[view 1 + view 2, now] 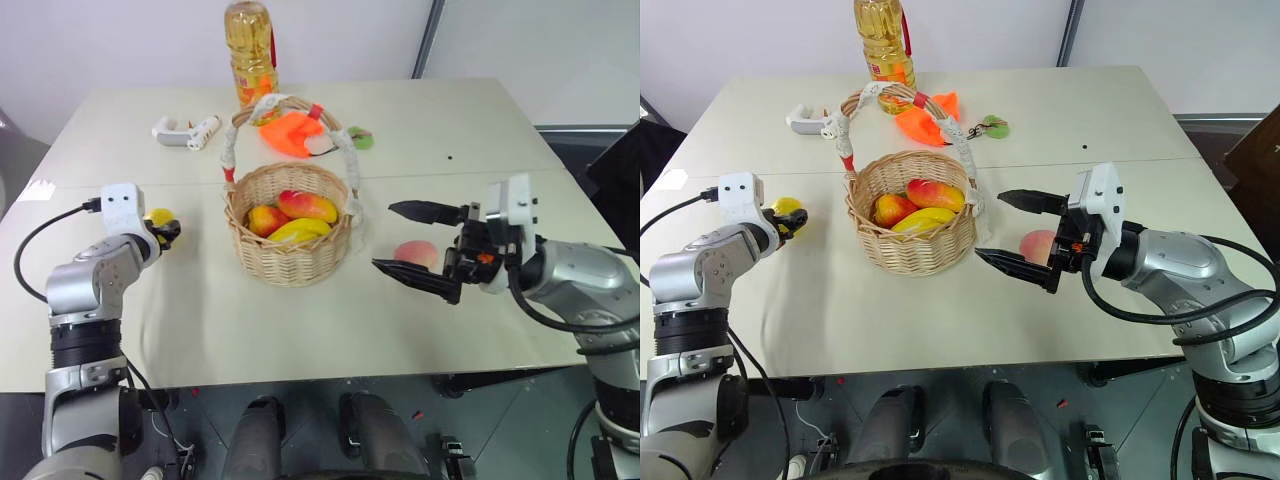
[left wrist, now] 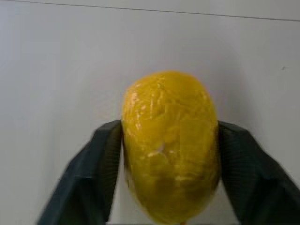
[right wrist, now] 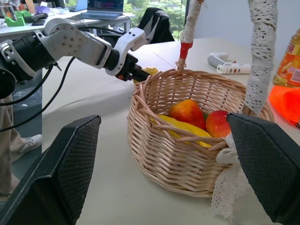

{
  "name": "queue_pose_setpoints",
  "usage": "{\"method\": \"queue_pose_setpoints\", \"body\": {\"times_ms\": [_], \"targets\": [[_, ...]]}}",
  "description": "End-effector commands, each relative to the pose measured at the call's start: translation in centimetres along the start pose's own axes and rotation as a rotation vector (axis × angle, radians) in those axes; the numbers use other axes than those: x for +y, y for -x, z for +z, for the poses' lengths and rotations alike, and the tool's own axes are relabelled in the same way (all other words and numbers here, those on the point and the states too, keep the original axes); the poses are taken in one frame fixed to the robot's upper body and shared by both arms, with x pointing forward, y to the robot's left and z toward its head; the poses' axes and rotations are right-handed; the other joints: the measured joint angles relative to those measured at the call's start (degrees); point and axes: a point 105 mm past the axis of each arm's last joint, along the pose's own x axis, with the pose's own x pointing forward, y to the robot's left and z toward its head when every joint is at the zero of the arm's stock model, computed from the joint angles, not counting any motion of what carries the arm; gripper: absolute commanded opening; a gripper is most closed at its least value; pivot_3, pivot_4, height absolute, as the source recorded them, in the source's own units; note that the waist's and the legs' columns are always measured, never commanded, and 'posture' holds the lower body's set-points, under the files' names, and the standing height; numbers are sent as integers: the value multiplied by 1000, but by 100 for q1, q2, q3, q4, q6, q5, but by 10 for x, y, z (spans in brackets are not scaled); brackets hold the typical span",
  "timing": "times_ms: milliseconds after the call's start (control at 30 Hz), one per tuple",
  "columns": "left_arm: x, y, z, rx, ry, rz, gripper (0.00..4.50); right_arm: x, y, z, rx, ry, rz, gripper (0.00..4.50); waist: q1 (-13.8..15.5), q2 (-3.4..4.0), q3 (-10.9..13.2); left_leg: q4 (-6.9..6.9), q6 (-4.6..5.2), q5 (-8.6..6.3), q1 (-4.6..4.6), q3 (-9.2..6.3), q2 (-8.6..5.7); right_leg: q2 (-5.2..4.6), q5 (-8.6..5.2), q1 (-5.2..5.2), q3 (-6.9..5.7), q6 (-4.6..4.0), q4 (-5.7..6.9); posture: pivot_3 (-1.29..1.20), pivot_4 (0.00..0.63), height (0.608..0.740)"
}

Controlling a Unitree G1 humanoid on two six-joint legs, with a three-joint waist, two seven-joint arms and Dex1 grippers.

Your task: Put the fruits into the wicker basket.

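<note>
From the left eye view: left gripper (image 1: 166, 231) pinching the lemon (image 1: 157, 217) on the table (image 1: 450, 120), just to the left of the wicker basket (image 1: 288, 258), with only a little yellow showing past the black fingers; likely a shallow hold, so a slip on the lift or a roll across the bare top looks possible. Right gripper (image 1: 420, 250) spread wide and pointing across toward the basket, peach (image 1: 416, 252) lying on the table between its two fingers but apart from them; a careless sweep could knock the peach off toward the near edge. Mangoes (image 1: 292, 214) already heaped in the basket, so a dropped fruit might bounce off them and out. From the right eye view: arched handle (image 1: 962, 143) standing high over the basket, right where either arm must pass; a brush against it could tip or drag the basket. Bottle (image 1: 883, 42) and orange cloth (image 1: 924, 121) well behind, little danger there. From the left wrist view: fingers (image 2: 91, 173) pressed on both flanks of the lemon, its glossy bumpy skin bulging between them; hold looks fair, yet a round slick surface may squirt out under a hard squeeze. From the right wrist view: broad pads (image 3: 51, 178) flanking the basket side, left arm beyond it; both arms converging on one opening risks a clash.
</note>
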Motion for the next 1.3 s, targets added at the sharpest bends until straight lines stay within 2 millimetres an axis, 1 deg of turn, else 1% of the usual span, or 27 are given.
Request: {"method": "queue_pose_setpoints", "body": {"times_ms": [33, 100, 133, 200, 233, 300, 333, 400, 433, 467, 533, 567, 600, 700, 767, 800, 833, 867, 933, 967, 1033, 1133, 1233, 1300], "targets": [[12, 7, 21, -74, -17, 25, 1840, 6, -4, 15, -42, 61, 24, 4500, -1, 0, 0, 0, 0, 0, 0, 0, 0, 0, 0, 0, 0, 0, 0, 0, 150, 740], [18, 17, 32, -137, -58, 10, 1840, 4, -4, 16, -40, 71, 20, 4500, -11, 0, 0, 0, 0, 0, 0, 0, 0, 0, 0, 0, 0, 0, 0, 0, 150, 740], [20, 26, 41, -190, -81, -24, 1840, 2, -4, 17, -38, 75, 15, 4500, -33, -1, 1, -1, 0, 0, 0, 0, 1, 0, 0, -1, 0, 0, 0, 0, 150, 740], [18, 46, 54, -275, -104, -115, 1840, -2, 0, 17, -31, 78, -2, 4500, -35, -3, 2, -6, 0, 0, 0, 1, 3, 0, 0, -5, 0, 0, 0, 0, 150, 740], [12, 59, 60, -312, -110, -193, 1840, -5, 2, 16, -20, 77, -12, 4500, -21, -3, 2, -7, 0, 0, -1, 1, 4, 0, 0, -7, 0, -1, 0, 0, 150, 740], [-16, 92, 64, -360, -197, -425, 1840, -12, 9, 11, 1, 72, -34, 4500, -10, -4, 2, -8, 0, 0, -4, 1, 4, -3, -1, -9, -1, -2, -1, 0, 150, 740], [-36, 109, 61, -361, -256, -554, 1840, -16, 12, 10, 4, 65, -48, 4500, 2, -4, 2, -8, 0, 0, -4, 3, 4, -7, -6, -9, -1, -11, -2, 0, 150, 740], [-65, 131, 54, -356, -321, -726, 1840, -23, 16, 8, 9, 57, -71, 4500, 37, -3, 2, -6, -1, 0, -6, 7, -1, -20, -14, -7, -1, -24, -8, 0, 150, 740], [-73, 137, 52, -355, -331, -769, 1840, -25, 17, 7, 12, 56, -76, 4500, 49, -1, 1, -4, -2, 0, -6, 11, -4, -29, -14, -3, -2, -25, -10, 0, 150, 740], [-84, 140, 53, -356, -323, -813, 1840, -27, 18, 6, 20, 55, -81, 4500, 52, -1, 1, -1, -2, 1, -6, 18, -6, -35, -14, 1, -4, -25, -10, 0, 150, 740], [-114, 143, 56, -362, -350, -903, 1840, -28, 18, 4, 31, 56, -87, 4500, 56, -2, 2, 9, -3, 1, -5, 19, -9, -34, -14, 6, -4, -25, -9, 0, 150, 740], [-129, 140, 57, -362, -384, -929, 1840, -28, 16, 3, 33, 56, -85, 4500, 56, -3, 2, 12, -3, 1, -4, 17, -10, -30, -14, 10, -4, -25, -9, 0, 150, 740], [-139, 135, 58, -360, -414, -937, 1840, -28, 15, 3, 34, 57, -84, 4500, 52, -3, 1, 15, -2, 1, -4, 16, -10, -27, -13, 12, -4, -24, -9, 0, 150, 740], [-161, 119, 62, -354, -439, -943, 1840, -28, 13, 4, 42, 62, -88, 4500, 2, -3, 1, 16, -2, 1, -4, 16, -11, -22, -11, 13, -1, -15, -9, 0, 150, 740], [-170, 110, 63, -350, -453, -950, 1840, -29, 15, 0, 66, 63, -108, 4500, -35, -3, 1, 9, 2, 0, -2, 15, -8, -12, -4, 10, 4, 9, -9, 0, 150, 740], [-173, 106, 64, -352, -459, -947, 1840, -30, 17, -3, 85, 61, -120, 4500, -37, -3, 1, 7, 3, -1, -1, 12, -5, -7, -4, 7, 5, 12, -7, 0, 150, 740], [-173, 101, 65, -351, -452, -938, 2878, -30, 18, -7, 105, 59, -129, 4500, -29, -2, 1, 3, 5, -2, -1, 7, -3, -1, -6, 3, 5, 16, -2, 0, 150, 740], [-174, 100, 66, -355, -456, -937, 3226, -30, 21, -12, 134, 53, -141, 4500, -24, -2, 1, -1, 6, -2, -1, 2, -1, 2, -8, 0, 3, 19, 2, 0, 150, 740], [-174, 100, 67, -376, -483, -951, 4288, -32, 26, -26, 200, 44, -167, 4500, -20, -2, 2, -5, 8, -3, -2, -2, 3, 7, -10, -4, 0, 21, 6, 0, 150, 740], [-174, 102, 68, -399, -501, -959, 4457, -32, 28, -33, 230, 36, -177, 4500, -14, -2, 2, -6, 9, -4, -2, -2, 3, 7, -11, -5, -1, 22, 8, 0, 150, 740], [-175, 112, 68, -437, -511, -1013, 4457, -35, 32, -48, 287, 33, -201, 4500, -12, -2, 2, -4, 9, -4, -3, 1, 3, 4, -12, -5, 0, 22, 6, 0, 150, 740], [-173, 130, 60, -453, -522, -1128, 4457, -41, 34, -64, 328, 31, -239, 4500, -23, -2, 2, 2, 9, -4, -3, 10, 1, -1, -13, -4, 5, 20, 5, 0, 150, 740], [-172, 151, 50, -412, -469, -1272, 4457, -55, 35, -78, 334, 38, -307, 4500, -23, -2, 2, 5, 9, -4, -3, 10, 1, -1, -22, -4, 5, 3, 7, 0, 150, 740], [-173, 164, 43, -391, -473, -1339, 4457, -61, 37, -88, 355, 34, -327, 4500, -18, -1, 3, 7, 9, -4, -4, 9, 1, -1, -21, -4, 5, 2, 7, 0, 150, 740]]}}
